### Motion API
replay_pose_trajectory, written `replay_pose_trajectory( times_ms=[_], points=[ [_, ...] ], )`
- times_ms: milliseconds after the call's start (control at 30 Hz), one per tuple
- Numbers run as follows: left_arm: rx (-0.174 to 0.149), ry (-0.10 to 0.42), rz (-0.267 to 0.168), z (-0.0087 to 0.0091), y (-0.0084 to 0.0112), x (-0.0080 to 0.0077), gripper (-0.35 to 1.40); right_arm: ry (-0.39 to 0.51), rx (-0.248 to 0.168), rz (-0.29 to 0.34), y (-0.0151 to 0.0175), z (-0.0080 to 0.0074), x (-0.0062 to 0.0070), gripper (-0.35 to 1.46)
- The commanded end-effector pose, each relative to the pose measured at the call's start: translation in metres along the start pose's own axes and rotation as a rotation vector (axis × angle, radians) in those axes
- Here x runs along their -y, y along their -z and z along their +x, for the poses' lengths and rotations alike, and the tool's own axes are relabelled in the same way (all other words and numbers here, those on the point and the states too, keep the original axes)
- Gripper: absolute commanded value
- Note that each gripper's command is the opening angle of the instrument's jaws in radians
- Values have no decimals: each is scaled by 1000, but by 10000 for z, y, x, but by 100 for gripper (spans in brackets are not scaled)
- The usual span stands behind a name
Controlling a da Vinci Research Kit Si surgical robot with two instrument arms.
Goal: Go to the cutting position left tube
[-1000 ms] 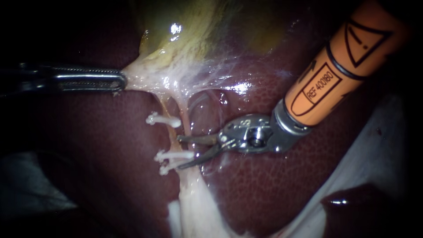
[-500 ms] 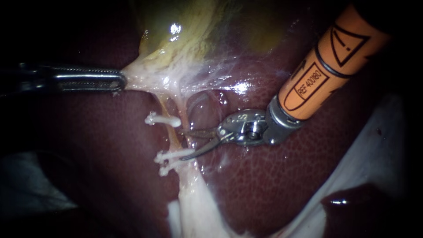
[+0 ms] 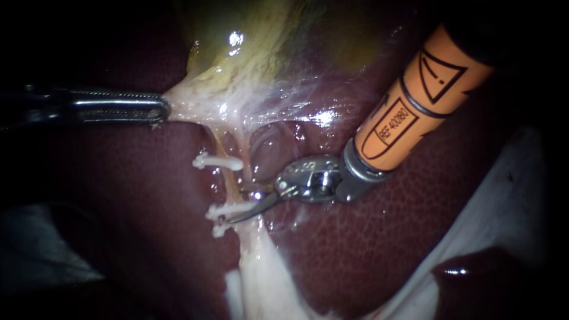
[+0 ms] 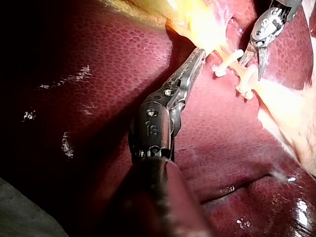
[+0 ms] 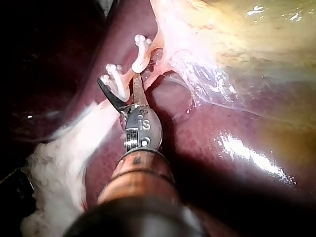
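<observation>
Your left instrument (image 3: 165,109) has its jaws clamped on the gallbladder (image 3: 249,53) edge, prob. to draw the left tube (image 3: 231,181) taut, w/ your right instrument (image 3: 235,205) at that tube, jaws open astride it btwn the clips (image 3: 220,161) (nothing gripped).

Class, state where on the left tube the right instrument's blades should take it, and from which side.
Likely the bare stretch of left tube between the upper clip and lower clips, approached from its right, blades crosswise: it runs taut there.
</observation>
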State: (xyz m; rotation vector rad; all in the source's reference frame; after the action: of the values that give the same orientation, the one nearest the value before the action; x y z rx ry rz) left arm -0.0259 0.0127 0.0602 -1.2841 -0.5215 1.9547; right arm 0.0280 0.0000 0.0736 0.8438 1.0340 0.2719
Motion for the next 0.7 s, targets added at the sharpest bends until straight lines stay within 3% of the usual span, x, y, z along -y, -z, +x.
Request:
replay_pose_trajectory(
  times_ms=[33,267,700],
  points=[
    [0,0,0,0,0,0,-35,0,-6,3,-1,1,0,126],
    [0,0,0,0,-1,0,-35,6,-63,28,-14,11,0,125],
    [0,0,1,0,-2,0,-35,5,-100,7,-38,30,0,126]
  ],
)
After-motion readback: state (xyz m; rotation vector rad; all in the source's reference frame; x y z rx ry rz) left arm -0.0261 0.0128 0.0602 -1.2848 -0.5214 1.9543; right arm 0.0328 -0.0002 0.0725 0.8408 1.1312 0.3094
